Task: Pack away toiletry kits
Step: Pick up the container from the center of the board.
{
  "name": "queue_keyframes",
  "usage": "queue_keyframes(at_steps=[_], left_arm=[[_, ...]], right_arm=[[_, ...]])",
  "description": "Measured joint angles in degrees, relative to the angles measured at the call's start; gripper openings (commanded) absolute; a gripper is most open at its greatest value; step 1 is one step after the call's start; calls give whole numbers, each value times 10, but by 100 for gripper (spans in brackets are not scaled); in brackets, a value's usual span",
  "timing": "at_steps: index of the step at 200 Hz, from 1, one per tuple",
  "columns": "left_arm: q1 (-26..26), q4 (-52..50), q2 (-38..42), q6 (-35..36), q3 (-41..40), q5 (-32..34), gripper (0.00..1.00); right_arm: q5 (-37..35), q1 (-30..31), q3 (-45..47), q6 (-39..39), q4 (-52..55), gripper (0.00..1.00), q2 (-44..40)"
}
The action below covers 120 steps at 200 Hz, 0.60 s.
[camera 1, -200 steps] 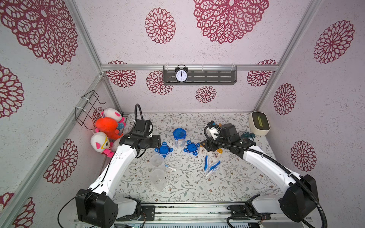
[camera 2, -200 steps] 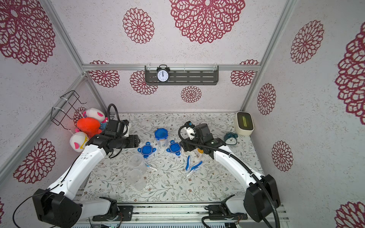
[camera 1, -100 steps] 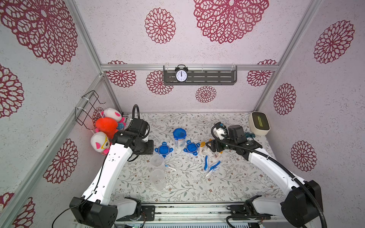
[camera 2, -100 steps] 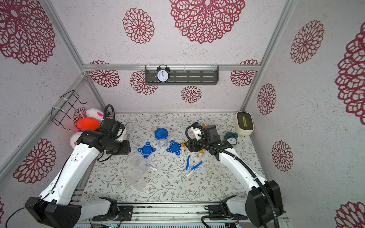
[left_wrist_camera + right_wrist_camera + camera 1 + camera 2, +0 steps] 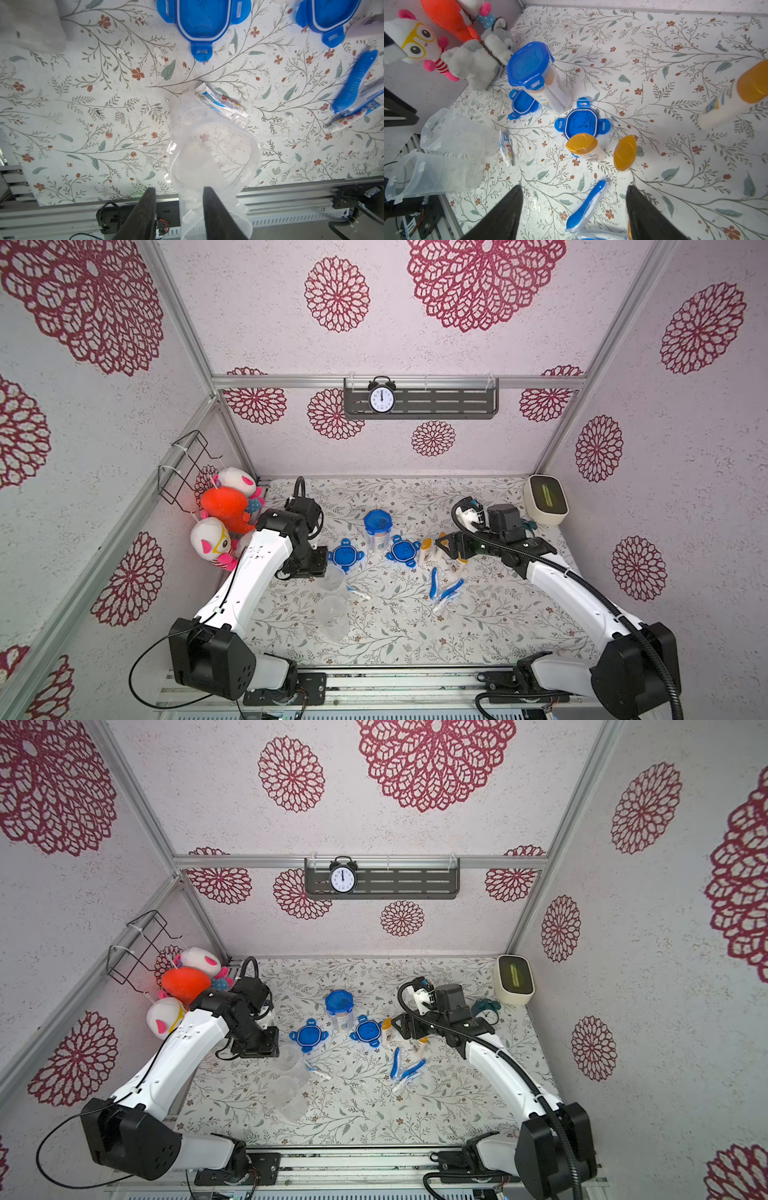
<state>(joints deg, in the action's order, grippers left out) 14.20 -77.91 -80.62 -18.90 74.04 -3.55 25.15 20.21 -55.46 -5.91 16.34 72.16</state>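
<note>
Your left arm is pulling back from the loose blue lid [image 5: 345, 556] it was hovering by, and its jaws are drawing in. The left gripper [image 5: 179, 189] is now sitting at the rim of an open clear cup [image 5: 209, 158], with cup wall showing between the jaws. I cannot tell whether they are pinching it yet.

Your right gripper [image 5: 574, 188] is hanging released, jaws wide, above a blue toothbrush [image 5: 586, 207] and two orange-capped bottles [image 5: 583, 148] on the worktop [image 5: 478, 614].

One lidded cup [image 5: 377, 526] is standing farther back and looks packed. A second empty cup [image 5: 332, 616], a second lid [image 5: 402, 551] and a toothpaste tube [image 5: 222, 101] are lying near by.

You are probably switching from lids to securing a cup for filling. Be ready for the thin plastic flexing or slipping.
</note>
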Motion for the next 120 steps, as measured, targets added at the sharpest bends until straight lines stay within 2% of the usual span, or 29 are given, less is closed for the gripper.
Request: queue_keyframes(at_steps=[51,120], left_arm=[[0,51,-10,-7,-45,0,38],[24,85,-34,-1,-54,4,17]], right_arm=[[87,-1,7,-84,2,76,6],[136,-1,17,-107,32,77,7]])
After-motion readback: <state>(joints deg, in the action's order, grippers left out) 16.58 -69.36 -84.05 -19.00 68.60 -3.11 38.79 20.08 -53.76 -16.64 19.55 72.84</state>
